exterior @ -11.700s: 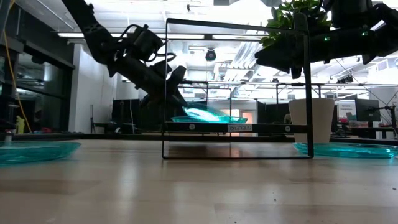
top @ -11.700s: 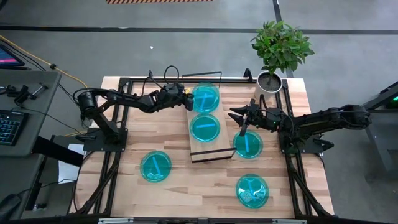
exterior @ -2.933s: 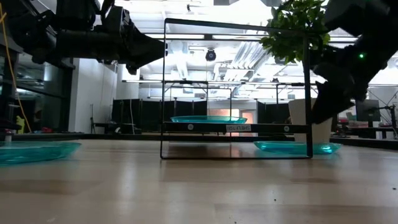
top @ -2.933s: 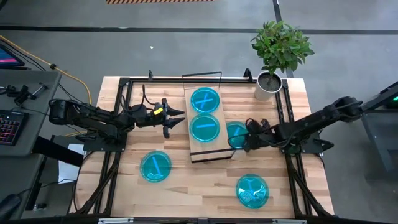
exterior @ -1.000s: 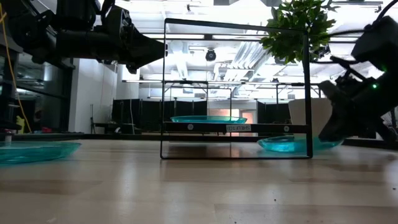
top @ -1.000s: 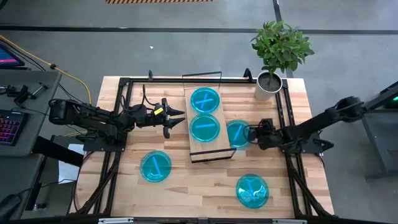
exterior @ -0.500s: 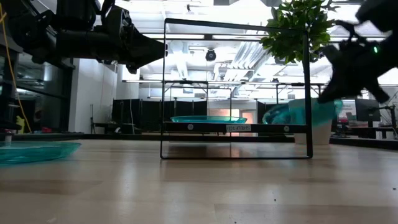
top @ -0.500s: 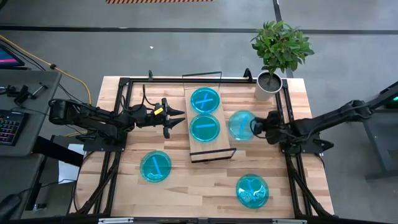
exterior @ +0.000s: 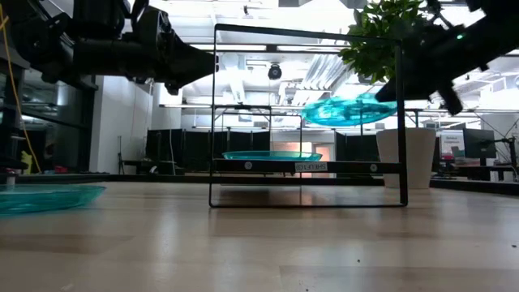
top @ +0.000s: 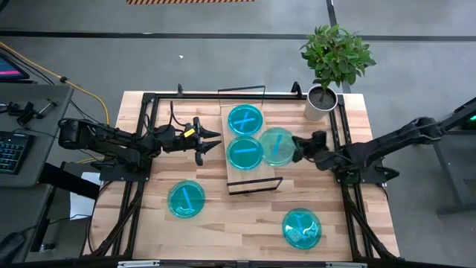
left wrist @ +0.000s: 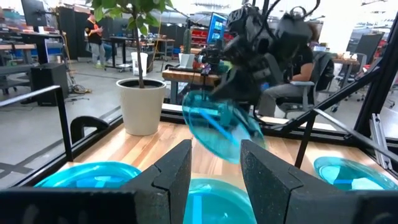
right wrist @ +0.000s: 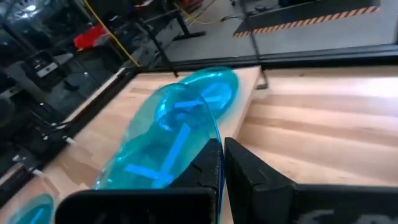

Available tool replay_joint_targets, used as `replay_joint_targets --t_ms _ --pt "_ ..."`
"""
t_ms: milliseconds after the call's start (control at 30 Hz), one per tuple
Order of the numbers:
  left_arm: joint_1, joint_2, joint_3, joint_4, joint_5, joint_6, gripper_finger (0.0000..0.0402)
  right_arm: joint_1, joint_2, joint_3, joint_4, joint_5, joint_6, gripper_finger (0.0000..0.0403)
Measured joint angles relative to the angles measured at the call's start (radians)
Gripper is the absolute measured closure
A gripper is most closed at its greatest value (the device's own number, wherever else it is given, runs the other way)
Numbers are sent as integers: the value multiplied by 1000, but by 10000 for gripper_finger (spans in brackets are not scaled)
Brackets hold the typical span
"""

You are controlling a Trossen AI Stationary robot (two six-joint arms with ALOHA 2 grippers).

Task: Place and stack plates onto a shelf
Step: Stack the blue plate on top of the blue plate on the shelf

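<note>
Two cyan plates (top: 245, 119) (top: 245, 152) lie flat on the light-wood shelf (top: 253, 182) at mid table. A third plate (top: 277, 146) hangs in the air over the shelf's right edge, with my right gripper (top: 297, 147) shut on it; the low view shows this plate (exterior: 349, 109) well above the shelf board. My left gripper (top: 212, 144) hovers open to the left of the shelf, holding nothing, its fingers (left wrist: 180, 168) apart. Two more plates (top: 186, 199) (top: 301, 228) rest flat on the tabletop, near left and near right. My right gripper pinches the plate's rim (right wrist: 216, 158) between its two fingers, on the side that faces the table's right edge. The fingers come nearly level from the right. The plate is lifted clear, sticks out leftward from the fingertips and tilts slightly.
A potted plant (top: 327, 74) stands at the far right corner. The shelf's thin black frame (exterior: 308, 32) rises over the board. Black rails (top: 145, 134) run along the table's left and right sides. Bare tabletop lies along the near edge between the two loose plates.
My right gripper, shut on the plate's rim, has gone up and toward the shelf. The plate, which leaned with its left edge on the table a second ago, is lifted clear and now hangs above the shelf's right edge.
</note>
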Motion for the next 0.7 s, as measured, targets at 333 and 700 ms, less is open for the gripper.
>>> replay_joint_targets --t_ms 333,700 --pt "0 0 0 33 0 6 273 -110 313 0 467 -158 -159 403" --pt "0 0 0 33 0 53 273 -212 572 1 851 -290 -186 403"
